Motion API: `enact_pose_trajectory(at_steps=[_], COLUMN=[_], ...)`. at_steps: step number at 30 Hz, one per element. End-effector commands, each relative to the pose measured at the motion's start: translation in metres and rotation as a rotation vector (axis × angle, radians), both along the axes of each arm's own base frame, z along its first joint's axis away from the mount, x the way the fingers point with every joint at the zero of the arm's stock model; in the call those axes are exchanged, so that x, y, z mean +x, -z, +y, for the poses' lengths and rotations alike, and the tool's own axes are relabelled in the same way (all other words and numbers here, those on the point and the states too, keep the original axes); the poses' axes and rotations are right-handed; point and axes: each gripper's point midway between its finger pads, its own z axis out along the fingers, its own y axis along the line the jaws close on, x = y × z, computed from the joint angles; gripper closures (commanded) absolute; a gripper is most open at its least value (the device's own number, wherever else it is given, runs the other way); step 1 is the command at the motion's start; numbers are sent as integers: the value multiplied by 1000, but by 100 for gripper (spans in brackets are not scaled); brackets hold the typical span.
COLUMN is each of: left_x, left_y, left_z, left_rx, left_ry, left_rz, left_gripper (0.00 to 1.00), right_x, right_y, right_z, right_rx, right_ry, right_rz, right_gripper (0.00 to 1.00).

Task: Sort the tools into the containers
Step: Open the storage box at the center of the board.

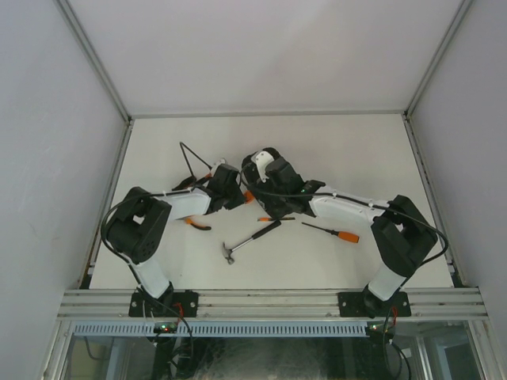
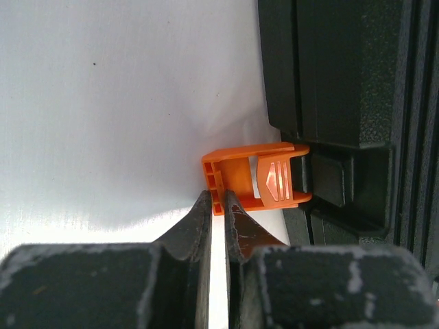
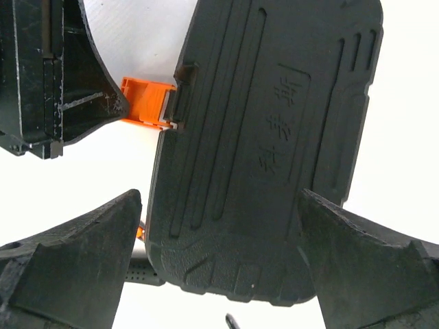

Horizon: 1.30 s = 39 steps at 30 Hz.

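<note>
The black tool case (image 3: 274,123) lies shut on the white table, its embossed lid up. My right gripper (image 3: 219,195) stands open and straddles the case's near end, with a gap at each finger. My left gripper (image 2: 219,199) is shut, its tips pinching the outer end of the orange latch (image 2: 254,179) on the case's edge (image 2: 343,82). In the right wrist view the left fingers (image 3: 62,82) meet that latch (image 3: 144,103). From above both grippers (image 1: 238,188) (image 1: 265,186) cover the case. A hammer (image 1: 252,236), an orange-handled screwdriver (image 1: 337,233) and orange pliers (image 1: 198,225) lie in front.
A short thin screwdriver (image 1: 276,218) lies just in front of the right gripper. A black saw frame lies behind the left wrist. Aluminium rails (image 1: 269,301) border the table's near edge, and grey walls enclose the other sides.
</note>
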Motion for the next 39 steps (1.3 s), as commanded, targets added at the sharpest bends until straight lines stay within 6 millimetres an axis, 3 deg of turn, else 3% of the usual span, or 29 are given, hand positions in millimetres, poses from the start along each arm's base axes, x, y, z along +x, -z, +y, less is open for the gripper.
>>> enact_pose_trajectory(at_steps=[1,11,18,29,39], left_x=[-40,-42,-44,-45,-45], left_y=[36,40,43,45,46], left_z=[19,19,21,23,23], left_rx=[84,82,86,94,101], left_ry=[21,23,21,21,24], left_rz=[142,148,152,159,162], left_gripper=[89,89,90,90,91], right_x=[17,22,37,44,48], right_y=[-9,16,18,-19,-64], right_z=[13,13,-3,-27,-55], right_rx=[-56,-188,-251,-171,107], right_ry=[-25,-50,44,130,202], right_rz=[-151,-192,-243,-245,-147], right_gripper=[7,5,8,13,17])
